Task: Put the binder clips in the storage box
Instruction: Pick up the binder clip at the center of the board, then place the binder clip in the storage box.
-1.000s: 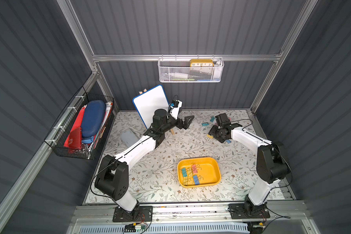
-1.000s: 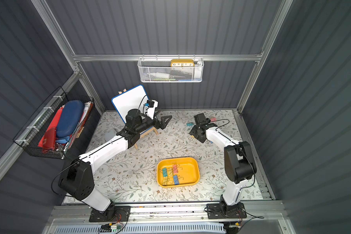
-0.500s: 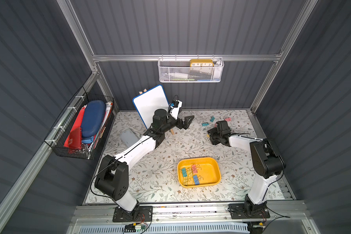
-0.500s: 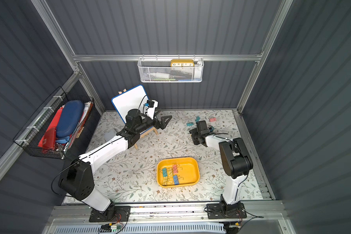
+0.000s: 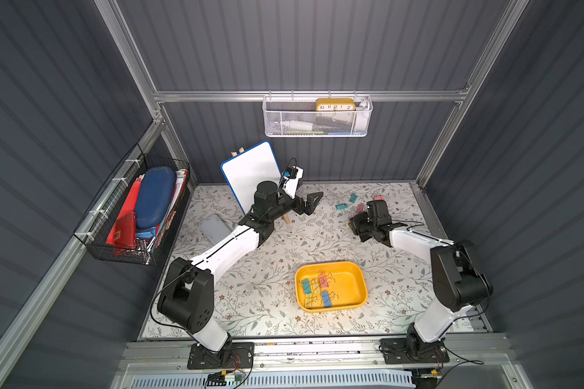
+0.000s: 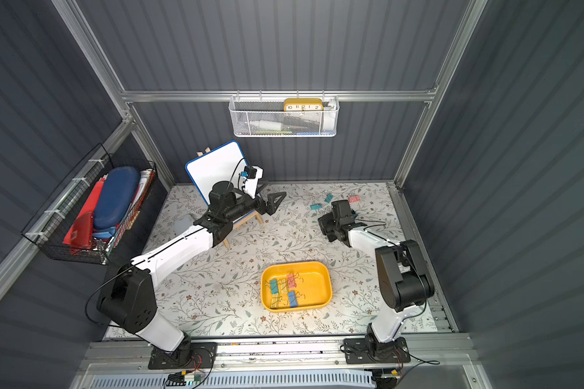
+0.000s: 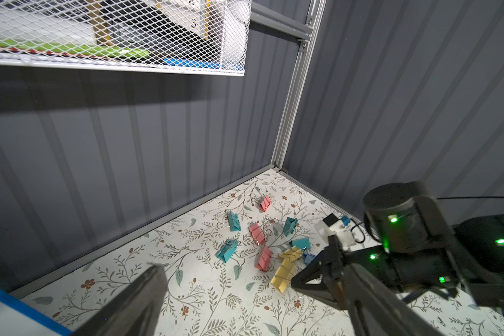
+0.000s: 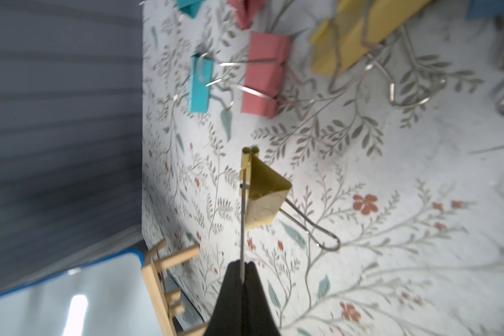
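the left gripper (image 5: pixel 311 203) hangs spread wide and empty near the whiteboard (image 5: pixel 250 171). in the middle, the yellow storage box (image 5: pixel 349 286) already holds some binder clips (image 5: pixel 318 289), maybe six, though the tangled wires make the count unsure. about ten loose clips (image 7: pixel 264 258) wait in the far right corner. there the right gripper (image 8: pixel 242 266) is pressed together on the thin wire handle (image 8: pixel 241 229) of a yellow clip (image 8: pixel 266 197), small, folded and triangular.
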`<state>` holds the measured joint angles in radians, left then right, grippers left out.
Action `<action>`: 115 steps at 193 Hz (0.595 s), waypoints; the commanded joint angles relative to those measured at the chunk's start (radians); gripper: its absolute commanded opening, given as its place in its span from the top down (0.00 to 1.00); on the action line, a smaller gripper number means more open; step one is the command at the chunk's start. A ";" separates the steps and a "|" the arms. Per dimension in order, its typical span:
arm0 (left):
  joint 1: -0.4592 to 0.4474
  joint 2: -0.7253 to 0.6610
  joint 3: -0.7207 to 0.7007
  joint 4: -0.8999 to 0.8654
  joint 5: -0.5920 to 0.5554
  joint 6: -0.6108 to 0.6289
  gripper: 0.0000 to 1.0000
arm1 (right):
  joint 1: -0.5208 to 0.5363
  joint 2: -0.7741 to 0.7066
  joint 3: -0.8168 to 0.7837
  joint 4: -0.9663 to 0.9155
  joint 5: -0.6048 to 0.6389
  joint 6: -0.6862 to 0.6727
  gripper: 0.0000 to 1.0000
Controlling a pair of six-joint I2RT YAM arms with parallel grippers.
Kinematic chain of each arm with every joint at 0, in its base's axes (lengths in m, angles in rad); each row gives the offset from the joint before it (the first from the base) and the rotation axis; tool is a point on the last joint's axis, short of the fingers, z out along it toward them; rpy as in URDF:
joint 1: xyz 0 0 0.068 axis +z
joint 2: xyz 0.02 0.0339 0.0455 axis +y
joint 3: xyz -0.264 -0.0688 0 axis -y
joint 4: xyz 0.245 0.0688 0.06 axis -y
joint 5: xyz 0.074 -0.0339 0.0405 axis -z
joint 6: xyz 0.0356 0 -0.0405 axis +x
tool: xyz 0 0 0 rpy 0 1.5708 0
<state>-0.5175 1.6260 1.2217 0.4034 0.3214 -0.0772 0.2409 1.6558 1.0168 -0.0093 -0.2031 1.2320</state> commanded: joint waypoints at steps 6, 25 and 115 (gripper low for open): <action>0.001 -0.018 0.011 0.014 0.014 0.012 0.01 | -0.002 -0.185 0.032 -0.214 -0.140 -0.251 1.00; 0.001 -0.016 0.010 0.014 0.012 0.012 0.01 | 0.001 -0.310 0.029 -0.343 -0.256 -0.391 1.00; 0.001 0.031 0.017 0.017 0.022 0.011 0.01 | 0.287 -0.423 -0.023 -0.906 -0.289 -0.652 1.00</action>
<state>-0.5175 1.6302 1.2217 0.4042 0.3225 -0.0772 0.4591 1.1614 1.0245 -0.8089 -0.4946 0.6369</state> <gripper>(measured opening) 0.992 0.042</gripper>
